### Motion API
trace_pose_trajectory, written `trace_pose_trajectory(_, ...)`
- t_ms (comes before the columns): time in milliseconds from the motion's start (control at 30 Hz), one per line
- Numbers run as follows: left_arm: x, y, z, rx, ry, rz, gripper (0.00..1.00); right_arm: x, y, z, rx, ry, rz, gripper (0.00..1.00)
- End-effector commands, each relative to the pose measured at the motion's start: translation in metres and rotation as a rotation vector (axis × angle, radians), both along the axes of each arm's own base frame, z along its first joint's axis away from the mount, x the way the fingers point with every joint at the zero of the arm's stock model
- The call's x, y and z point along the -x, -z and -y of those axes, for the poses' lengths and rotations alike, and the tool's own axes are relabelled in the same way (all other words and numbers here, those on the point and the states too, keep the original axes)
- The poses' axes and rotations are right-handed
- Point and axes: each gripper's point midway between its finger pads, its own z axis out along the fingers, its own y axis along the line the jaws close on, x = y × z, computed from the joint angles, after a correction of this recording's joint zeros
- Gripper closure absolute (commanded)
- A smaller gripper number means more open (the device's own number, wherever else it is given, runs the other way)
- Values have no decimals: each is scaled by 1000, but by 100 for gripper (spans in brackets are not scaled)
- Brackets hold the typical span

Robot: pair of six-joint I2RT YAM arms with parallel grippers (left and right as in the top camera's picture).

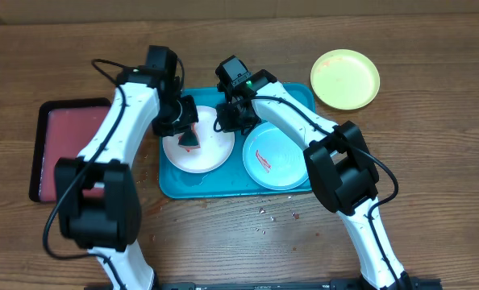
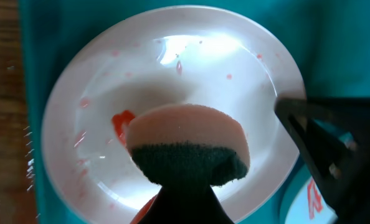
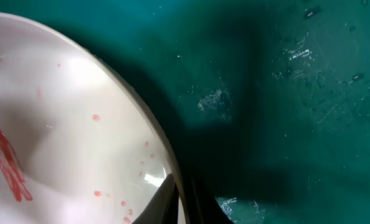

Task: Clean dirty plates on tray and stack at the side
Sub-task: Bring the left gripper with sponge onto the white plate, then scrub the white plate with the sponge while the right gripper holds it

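On the turquoise tray [image 1: 292, 93] the white plate [image 1: 209, 155] lies to the left and the pale mint-green plate [image 1: 273, 158] to the right, each with a red smear. My left gripper [image 1: 185, 129] is shut on a pink sponge with a dark green scouring side [image 2: 188, 146], held over the white plate [image 2: 172, 68] beside a red smear [image 2: 121, 125]. The right gripper [image 3: 184, 202] is shut on the white plate's rim [image 3: 154, 134], one finger inside and one outside. A yellow-green plate [image 1: 346, 78] rests on the table off the tray, at the back right.
A pinkish-red tray with a black rim [image 1: 62, 149] lies left of the turquoise tray. Small red specks [image 1: 273, 213] dot the wooden table in front of the tray. Both arms cross over the tray's back half.
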Motion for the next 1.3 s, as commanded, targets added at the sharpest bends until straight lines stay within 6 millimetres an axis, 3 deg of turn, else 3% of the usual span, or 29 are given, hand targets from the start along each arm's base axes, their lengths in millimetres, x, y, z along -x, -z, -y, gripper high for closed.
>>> trace_pose_trajectory(0,-1,24,11,32,-31,-52,96,11,7,7,21,36,-46,92)
trace_pose_trajectory(233,-7,67,29,100,-12,-105,96,13,6,2,-8,34,-60,92)
trace_pose_trajectory(333,-4,85,27,77,-11,-134,96,13,6,2,-8,35,-60,92)
trace_pose_trajectory(467,3,101,-5,-100,-30,-167,96,13,6,2,-7,34,-61,92)
trace_pose_trajectory(667,19,92,-69,-443,-40,-218,96,13,6,2,-5,34,-63,92)
trace_pose_trajectory(867,17,73,-90,-574,-33,-227,96,14,6,3,-4,34,-65,92)
trace_pose_trajectory(1033,5,63,-76,-501,-39,-202,96,14,6,3,-4,34,-66,92)
trace_pose_trajectory(1267,-8,77,22,58,37,-156,96,14,6,3,-4,34,-66,92)
